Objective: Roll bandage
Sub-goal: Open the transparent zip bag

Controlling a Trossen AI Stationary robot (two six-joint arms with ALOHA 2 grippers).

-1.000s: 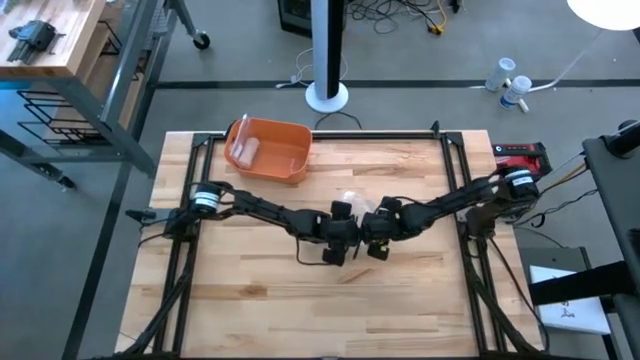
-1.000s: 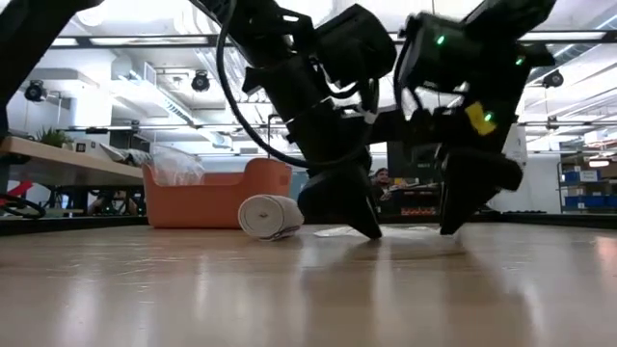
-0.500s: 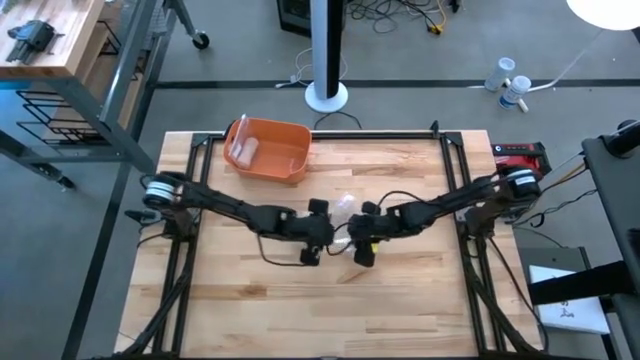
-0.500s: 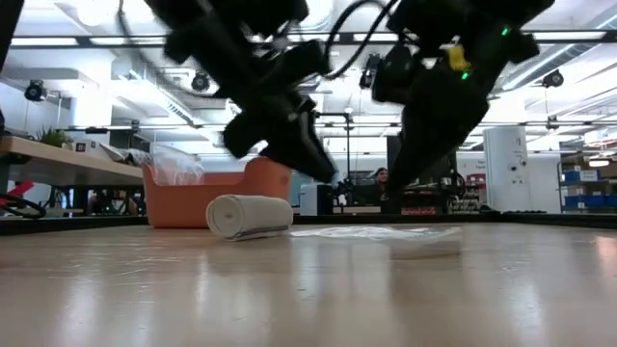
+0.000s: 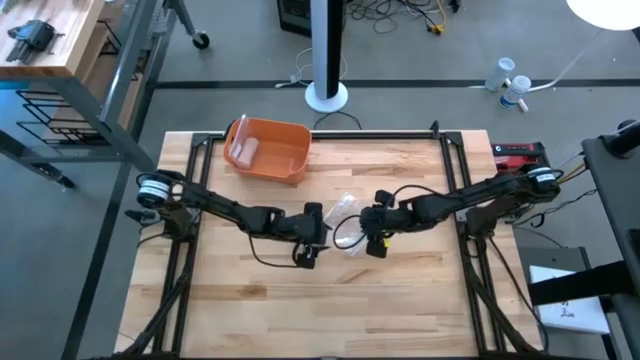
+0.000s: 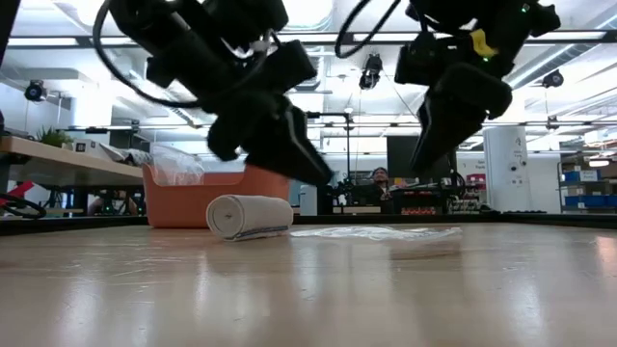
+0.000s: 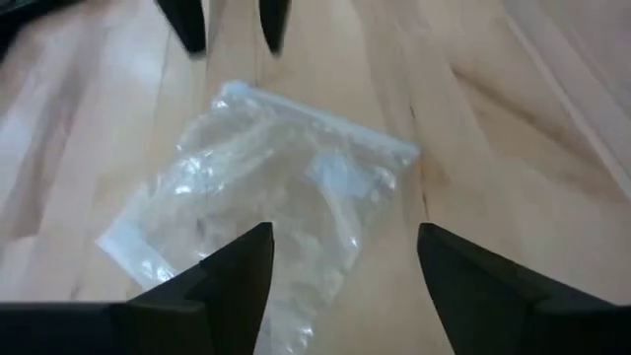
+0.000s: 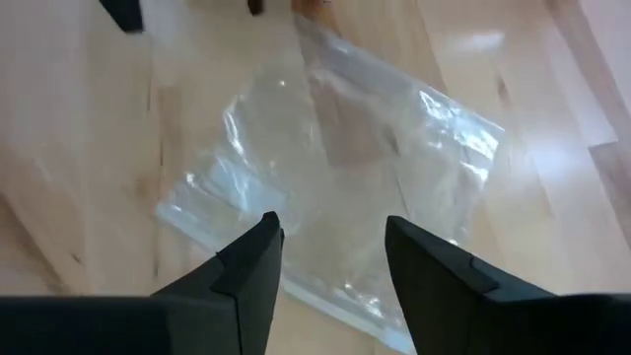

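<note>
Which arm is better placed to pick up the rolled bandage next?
Probably the left. In the low view the rolled bandage lies under the left gripper, while the right gripper hangs farther away, above the clear plastic bag. Both are open.

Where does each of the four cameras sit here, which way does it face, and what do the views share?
High view: overhead, looking straight down; shows both arms, left gripper, right gripper, orange bin.
Low view: at table height, looking level across; shows rolled bandage and both arms above.
Left wrist view: looks past its own open fingers at the plastic bag.
Right wrist view: same bag past its open fingers.
Shared: all four views show the bag.
</note>
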